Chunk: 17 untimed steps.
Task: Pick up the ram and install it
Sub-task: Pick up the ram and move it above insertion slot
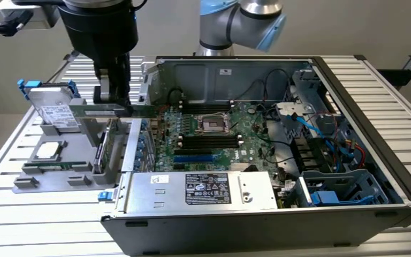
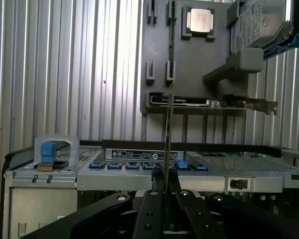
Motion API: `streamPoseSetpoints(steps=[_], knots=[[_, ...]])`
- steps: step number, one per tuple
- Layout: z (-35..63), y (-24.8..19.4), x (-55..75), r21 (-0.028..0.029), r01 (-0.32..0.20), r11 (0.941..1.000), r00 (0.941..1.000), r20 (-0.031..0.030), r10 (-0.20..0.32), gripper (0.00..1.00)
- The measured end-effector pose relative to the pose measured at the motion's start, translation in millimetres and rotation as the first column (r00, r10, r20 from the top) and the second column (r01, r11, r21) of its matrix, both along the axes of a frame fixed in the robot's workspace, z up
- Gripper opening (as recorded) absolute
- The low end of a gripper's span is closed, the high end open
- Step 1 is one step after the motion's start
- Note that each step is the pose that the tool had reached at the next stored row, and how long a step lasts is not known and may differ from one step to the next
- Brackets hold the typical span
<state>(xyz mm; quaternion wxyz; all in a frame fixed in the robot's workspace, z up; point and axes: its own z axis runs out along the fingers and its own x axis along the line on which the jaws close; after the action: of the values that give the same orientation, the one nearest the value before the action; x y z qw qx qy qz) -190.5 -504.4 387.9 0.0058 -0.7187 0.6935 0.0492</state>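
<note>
The ram (image 1: 143, 111) is a long thin green stick, held level above the grey holder tray (image 1: 55, 174), just outside the open computer case on the exterior view's left. My gripper (image 1: 113, 105) is shut on its middle, pointing straight down. In the wrist view the ram (image 2: 168, 134) shows edge-on as a thin line running out from between the black fingers (image 2: 155, 199). The motherboard (image 1: 223, 134) with its black memory slots (image 1: 209, 141) lies inside the case, toward the exterior view's right of the gripper.
The tray holds a square silver processor (image 1: 48, 151), a hard drive (image 1: 52, 110) and an upright expansion card (image 1: 104, 147). The case wall (image 1: 130, 142) stands between tray and motherboard. A silver power supply (image 1: 198, 190) fills the case's front; cables and drive cages crowd its right side.
</note>
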Motion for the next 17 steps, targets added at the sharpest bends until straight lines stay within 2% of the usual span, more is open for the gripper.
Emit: streamPoseSetpoints(steps=[10,17], knots=[[-2.2,0.0,45.4,0.0000,0.000,1.0000,1.0000,0.0000,0.000,0.14],[-9.2,0.1,77.3,0.0000,0.000,1.0000,1.0000,-0.0001,0.000,0.14]])
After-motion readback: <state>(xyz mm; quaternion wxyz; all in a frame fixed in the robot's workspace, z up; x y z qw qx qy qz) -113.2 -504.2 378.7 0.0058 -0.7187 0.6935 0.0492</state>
